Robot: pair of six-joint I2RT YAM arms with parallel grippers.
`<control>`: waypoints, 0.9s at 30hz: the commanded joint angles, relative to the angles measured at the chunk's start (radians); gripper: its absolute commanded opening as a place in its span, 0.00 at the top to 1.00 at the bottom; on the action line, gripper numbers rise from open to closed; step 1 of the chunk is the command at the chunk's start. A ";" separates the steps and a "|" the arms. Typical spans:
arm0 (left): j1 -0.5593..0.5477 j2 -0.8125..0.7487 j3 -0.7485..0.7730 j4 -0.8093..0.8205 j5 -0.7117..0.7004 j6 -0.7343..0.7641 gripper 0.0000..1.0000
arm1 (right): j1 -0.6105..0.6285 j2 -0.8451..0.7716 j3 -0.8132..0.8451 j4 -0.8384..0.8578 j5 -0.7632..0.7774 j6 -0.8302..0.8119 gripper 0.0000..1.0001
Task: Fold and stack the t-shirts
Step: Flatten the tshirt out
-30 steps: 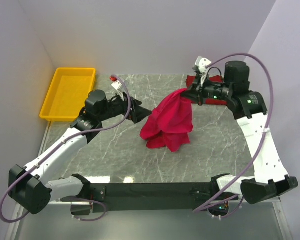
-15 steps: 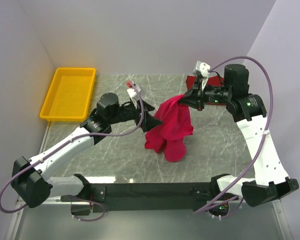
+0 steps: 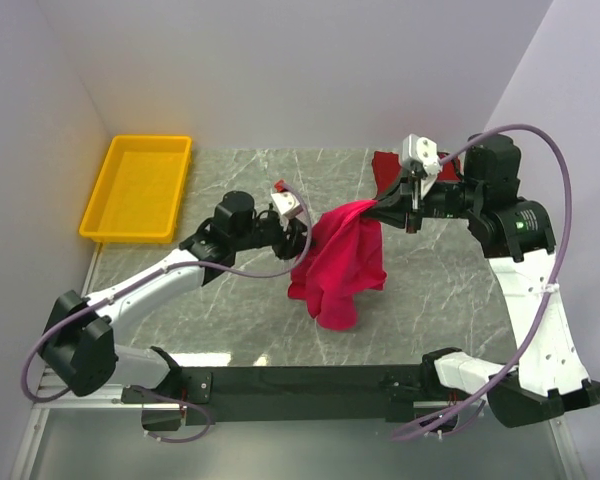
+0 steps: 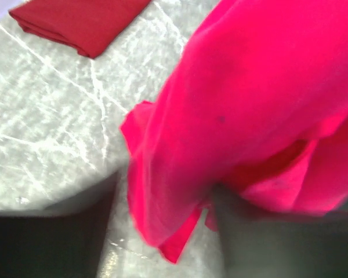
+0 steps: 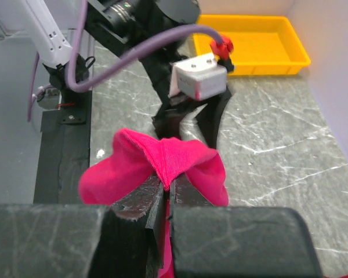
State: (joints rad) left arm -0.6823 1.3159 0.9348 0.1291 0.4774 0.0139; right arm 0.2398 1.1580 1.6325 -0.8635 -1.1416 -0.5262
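Top external view, L to R, everything placed vs the pink shirt (image 3: 340,265): yellow tray (image 3: 140,185) sits well to the shirt's left & further back; left arm (image 3: 150,290) reaches in from the shirt's near-left side; left gripper (image 3: 302,240) is right at the shirt's left edge, roughly halfway down the hanging cloth. Left wrist view: its fingers (image 4: 46,243) show as two dark blurred shapes set wide apart, w/ the shirt's lower edge dangling between them; jaws spread, not clamped on anything; can't tell if the cloth brushes either finger.

Pink shirt itself: bunched, lifted by its upper-right end, hanging in loose folds over the marble table (image 3: 230,310); from above can't tell whether its lowest part rests on the top.

Right gripper (image 3: 385,205) is at the shirt's upper-right end; right wrist view shows its fingers pressed together on a fold of pink cloth, fabric puffing out on both sides of the tips.

Maroon shirt (image 3: 388,163) lies behind & slightly right of the pink shirt, folded flat, partly hidden by the right gripper; in the left wrist view it's clearly apart from the pink one, bare marble between them.

Right arm (image 3: 530,290) stands to the shirt's right, purple cable (image 3: 540,140) arching over it.
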 commanded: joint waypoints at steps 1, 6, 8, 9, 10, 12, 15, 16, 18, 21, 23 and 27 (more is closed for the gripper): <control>0.007 0.054 0.088 0.000 0.033 0.071 0.62 | 0.004 -0.058 0.006 0.021 0.008 -0.017 1.00; 0.009 0.048 0.150 -0.040 0.131 0.015 0.99 | -0.039 -0.089 -0.062 0.041 0.080 -0.015 1.00; 0.010 -0.016 0.110 -0.011 0.144 -0.006 0.99 | -0.048 -0.104 -0.083 0.038 0.109 -0.026 1.00; 0.012 -0.073 0.099 -0.013 0.135 -0.008 0.99 | -0.051 -0.110 -0.089 0.043 0.129 -0.023 1.00; 0.012 -0.108 0.081 -0.028 0.107 -0.044 0.99 | -0.053 -0.118 -0.098 0.056 0.176 -0.011 1.00; 0.013 -0.221 0.068 -0.055 0.084 -0.066 0.99 | -0.062 -0.139 -0.105 0.075 0.227 -0.005 1.00; 0.012 -0.372 0.076 -0.124 0.055 -0.112 0.99 | -0.094 -0.159 -0.097 0.067 0.246 0.008 1.00; 0.013 -0.403 0.096 -0.144 0.046 -0.127 0.99 | -0.114 -0.167 -0.089 0.069 0.218 0.020 1.00; 0.013 -0.478 0.123 -0.209 0.046 -0.172 0.99 | -0.125 -0.201 -0.083 0.093 0.189 0.047 1.00; 0.012 -0.521 0.194 -0.256 0.041 -0.222 0.99 | -0.126 -0.256 -0.091 0.220 0.174 0.165 1.00; 0.012 -0.527 0.237 -0.266 0.037 -0.232 0.99 | -0.128 -0.279 -0.106 0.285 0.181 0.268 1.00; 0.013 -0.482 0.222 -0.292 -0.122 -0.175 0.99 | -0.128 -0.255 -0.206 0.426 0.264 0.394 1.00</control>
State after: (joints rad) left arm -0.6716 0.7822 1.1671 -0.1028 0.4911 -0.1734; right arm 0.1196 0.8761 1.4940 -0.6167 -0.9482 -0.2813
